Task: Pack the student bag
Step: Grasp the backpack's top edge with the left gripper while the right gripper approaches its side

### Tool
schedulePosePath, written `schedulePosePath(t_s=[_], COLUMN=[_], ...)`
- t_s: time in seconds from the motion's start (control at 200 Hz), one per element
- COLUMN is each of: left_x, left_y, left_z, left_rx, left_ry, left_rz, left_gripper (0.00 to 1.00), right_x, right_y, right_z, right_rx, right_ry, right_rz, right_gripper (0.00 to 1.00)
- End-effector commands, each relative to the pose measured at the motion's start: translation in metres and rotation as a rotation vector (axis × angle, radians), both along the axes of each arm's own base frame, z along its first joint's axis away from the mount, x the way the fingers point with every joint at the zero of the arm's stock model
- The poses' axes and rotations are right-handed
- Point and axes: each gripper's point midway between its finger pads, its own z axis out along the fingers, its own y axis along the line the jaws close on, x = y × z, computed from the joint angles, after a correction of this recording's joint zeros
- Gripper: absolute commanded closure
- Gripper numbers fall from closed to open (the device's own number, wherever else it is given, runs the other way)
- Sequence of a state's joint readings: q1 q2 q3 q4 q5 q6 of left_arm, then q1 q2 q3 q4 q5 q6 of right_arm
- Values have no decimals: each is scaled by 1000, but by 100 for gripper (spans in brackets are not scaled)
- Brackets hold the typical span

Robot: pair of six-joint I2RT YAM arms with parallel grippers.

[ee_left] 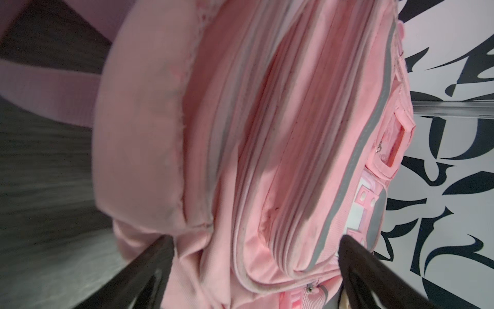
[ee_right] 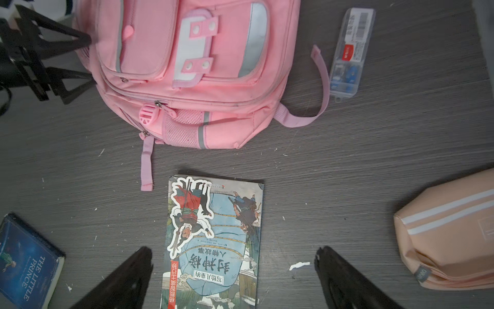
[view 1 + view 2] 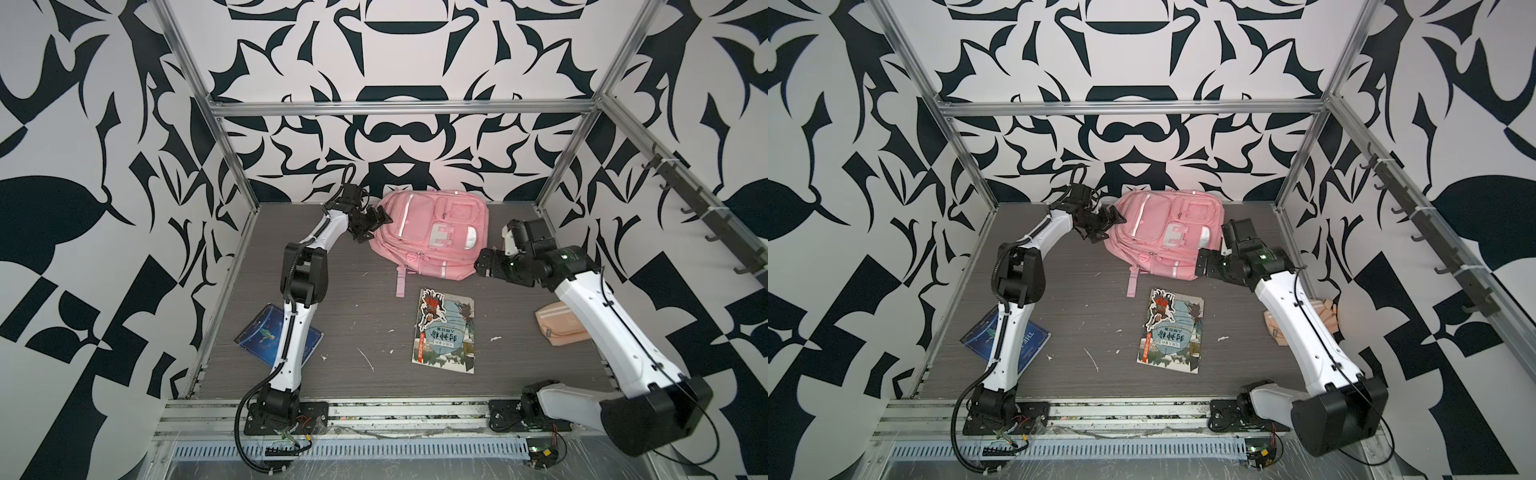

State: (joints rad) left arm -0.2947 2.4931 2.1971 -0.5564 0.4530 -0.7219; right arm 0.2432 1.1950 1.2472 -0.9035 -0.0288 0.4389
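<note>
Closest in, an illustrated book (image 3: 444, 328) lies flat on the grey surface (image 3: 353, 299), front and centre. To its left a blue book (image 3: 257, 336) sits partly hidden under the left arm (image 3: 293, 328), and to its right a peach pouch (image 3: 557, 328) rests near the edge. Behind the illustrated book, at the back middle of the surface, the pink student bag (image 3: 432, 232) lies with its front pockets facing up. The left end effector (image 3: 374, 227) is spread wide, released, right against the bag's left side with nothing clamped. The right end effector (image 2: 233, 251) hangs above the surface, fingers apart and empty. A clear plastic case (image 2: 350, 50) lies just beside the bag's strap in the right wrist view.
</note>
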Motion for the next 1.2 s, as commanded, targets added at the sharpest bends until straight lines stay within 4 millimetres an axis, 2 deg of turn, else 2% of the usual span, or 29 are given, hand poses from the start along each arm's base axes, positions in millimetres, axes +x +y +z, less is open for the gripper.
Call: schedulePosePath(t_s=[0.0, 0.1, 0.13, 0.22, 0.355, 0.445, 0.515, 0.61, 0.71, 0.89, 1.025, 1.125, 1.195], left_x=[-5, -5, -5, -8, -14, -15, -16, -18, -21, -31, -45, -67, -86], left_y=[3, 0, -3, -13, -11, -4, -3, -1, 5, 21, 21, 26, 32], left_z=[-4, -30, -37, -44, -28, -10, 6, 28, 54, 116, 166, 184, 182], left_rx=[1, 8, 7, -14, -24, -37, -46, -50, -64, -124, -186, -198, -196], left_ry=[32, 88, 94, 105, 67, 37, 14, -9, -34, -69, -110, -108, -79], left_rz=[40, 61, 63, 67, 84, 102, 101, 98, 107, 156, 195, 226, 251], left_gripper=[1, 14, 21, 36, 67, 82, 100, 100, 100, 100, 100, 100, 100], right_x=[-10, -5, -2, 5, 5, 1, -1, 2, 10, 22, 32, 44, 53], right_y=[-10, -9, -7, -5, -8, -11, -13, -15, -20, -22, -10, 2, 11], right_z=[-8, -9, -5, 5, 16, 15, 11, 3, -9, -35, -57, -76, -85], right_rx=[-38, -32, -28, -24, -34, -51, -55, -21, 112, 253, 388, 501, 569], right_ry=[25, 31, 25, 2, -22, -31, -27, -12, 4, 81, 137, 170, 189], right_rz=[-17, -15, -11, -5, -3, 2, -1, -19, -80, -152, -198, -235, -248], right_gripper=[1, 1, 1, 1, 1, 1, 1, 1, 1, 1, 1, 1, 1])
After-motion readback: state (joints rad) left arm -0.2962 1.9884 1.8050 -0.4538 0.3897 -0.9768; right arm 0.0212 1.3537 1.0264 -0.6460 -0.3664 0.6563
